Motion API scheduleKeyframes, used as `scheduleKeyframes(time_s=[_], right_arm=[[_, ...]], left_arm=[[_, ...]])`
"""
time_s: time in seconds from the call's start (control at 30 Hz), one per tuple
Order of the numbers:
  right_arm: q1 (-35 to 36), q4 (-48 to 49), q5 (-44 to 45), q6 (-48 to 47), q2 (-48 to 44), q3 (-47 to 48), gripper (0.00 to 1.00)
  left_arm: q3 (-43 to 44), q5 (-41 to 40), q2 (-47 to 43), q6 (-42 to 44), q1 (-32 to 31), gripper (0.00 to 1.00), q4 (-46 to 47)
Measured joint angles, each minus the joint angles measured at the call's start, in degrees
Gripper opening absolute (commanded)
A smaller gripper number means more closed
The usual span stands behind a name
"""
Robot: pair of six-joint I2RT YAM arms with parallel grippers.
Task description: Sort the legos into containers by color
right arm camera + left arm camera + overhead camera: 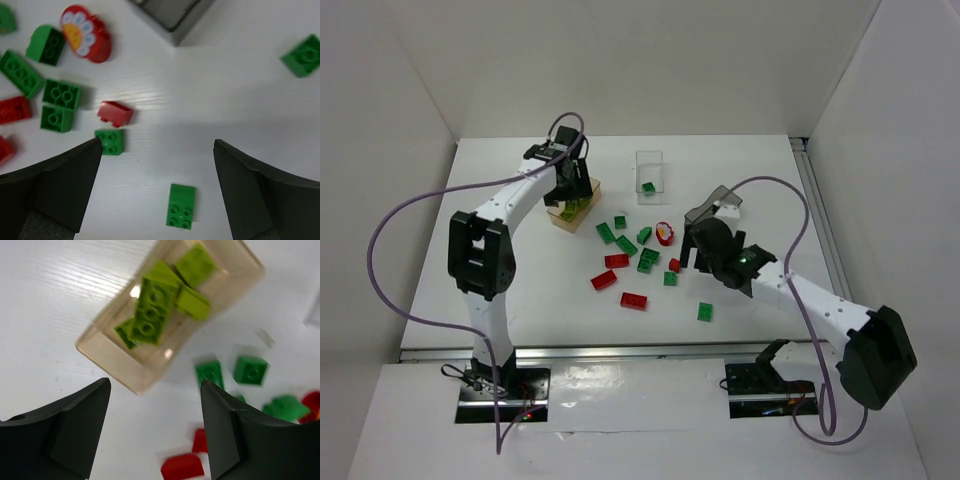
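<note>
The orange-tan box (582, 212) holds several yellow-green legos (156, 304). My left gripper (570, 195) hovers over it, open and empty (155, 388). The clear box (649, 170) holds one dark green lego (648, 187). The smoky grey box (722, 200) is beside my right gripper (688, 258), which is open and empty (157, 147) above the table. A dark green lego (181, 206) lies between its fingers, below them. Several loose dark green legos (648, 260) and red legos (616, 261) are scattered mid-table.
A red round piece with a flower print (664, 233) lies among the bricks, and also shows in the right wrist view (85, 33). One dark green brick (705, 312) lies apart toward the near edge. White walls enclose the table on three sides.
</note>
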Motion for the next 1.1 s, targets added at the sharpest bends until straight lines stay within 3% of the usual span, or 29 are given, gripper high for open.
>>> scheduleKeyframes(time_s=[0.27,0.53,0.87,1.1], right_arm=[[9.22,6.10,-9.49,-6.05,16.87,10.84,0.88],[10.32,8.96,-13.18,-2.03,27.10,15.56,0.69],[10.47,9.33,-13.42,1.99,32.15,16.37,0.69],[10.47,10.05,-14.75,2.43,37.46,18.62,0.68]], left_arm=[[-4.07,2.60,-13.99,1.05,-9.64,0.81,0.24],[-9.09,-0.17,-19.15,0.59,-9.75,0.81,-0.09],[-12.66,-2.60,-24.02,-0.90,-3.50,0.81,-0.55],[-14.71,-2.58,-25.20,-0.94,-3.04,0.81,-0.02]])
